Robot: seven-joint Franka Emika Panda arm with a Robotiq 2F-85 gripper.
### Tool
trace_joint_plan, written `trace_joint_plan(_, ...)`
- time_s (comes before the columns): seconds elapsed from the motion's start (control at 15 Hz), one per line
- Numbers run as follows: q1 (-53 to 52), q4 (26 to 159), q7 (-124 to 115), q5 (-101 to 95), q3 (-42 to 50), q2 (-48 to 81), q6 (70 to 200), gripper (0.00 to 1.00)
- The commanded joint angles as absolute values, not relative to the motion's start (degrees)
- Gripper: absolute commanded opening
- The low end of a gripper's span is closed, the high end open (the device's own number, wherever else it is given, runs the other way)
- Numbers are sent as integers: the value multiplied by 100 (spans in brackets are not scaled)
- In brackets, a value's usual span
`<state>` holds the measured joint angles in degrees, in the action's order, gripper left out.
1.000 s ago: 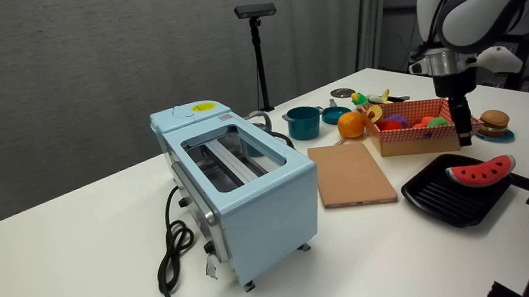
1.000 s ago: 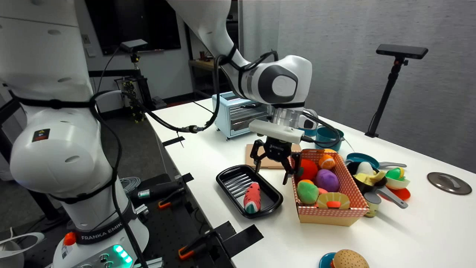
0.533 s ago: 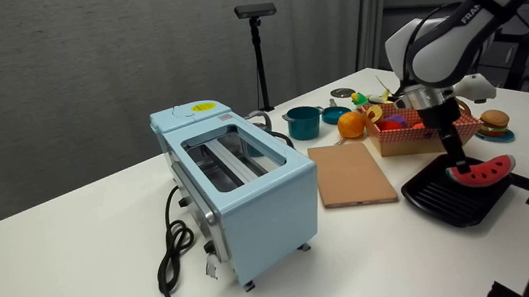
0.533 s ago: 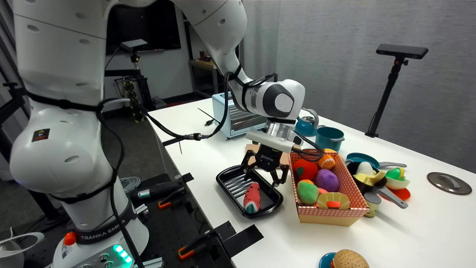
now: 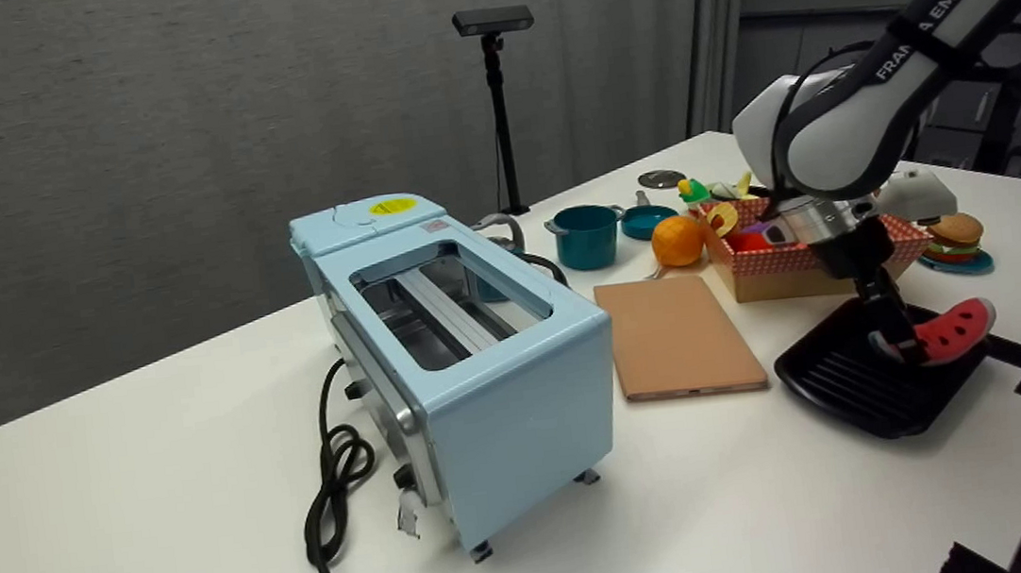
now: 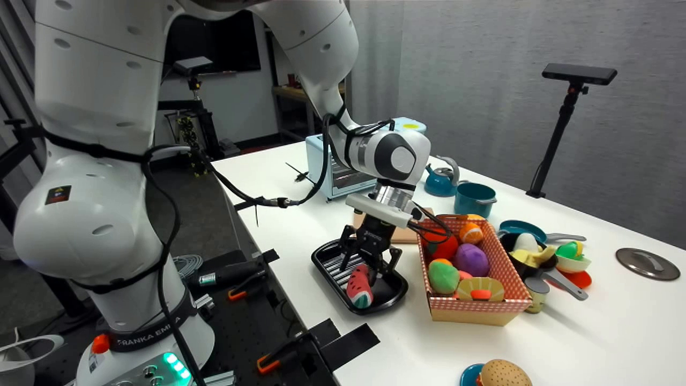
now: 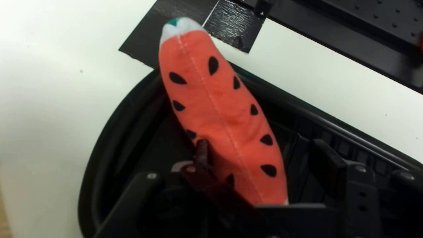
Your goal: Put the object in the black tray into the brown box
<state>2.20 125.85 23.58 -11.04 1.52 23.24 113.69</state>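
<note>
Red plush watermelon wedge: inside black ridged rectangular tray. Black two-fingered gripper: within tray, jaws parted astride wedge. Light-brown gingham-lined rectangular box: just beside tray.

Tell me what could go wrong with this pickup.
One finger appears to press into the slice while the other stands apart, so closing may shove or twist it. The gripper is nearer one end, so the slice could tilt when lifted. Toys crowd the box, so the slice might bump them.
</note>
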Motion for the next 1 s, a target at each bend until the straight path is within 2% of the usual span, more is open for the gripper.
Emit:
trace_joint_plan(0.0, 485, 12345, 2641, -969, 89, 2455, 11080, 48)
trace_joint_plan(0.33, 733, 12154, 3059, -743, 72, 2467, 10797, 11)
trace_joint_plan(0.47, 790, 12196, 3096, -682, 86, 2300, 10772, 1)
trace_joint_plan(0.93, 769, 12740, 2832, -704, 166, 898, 11304, 3)
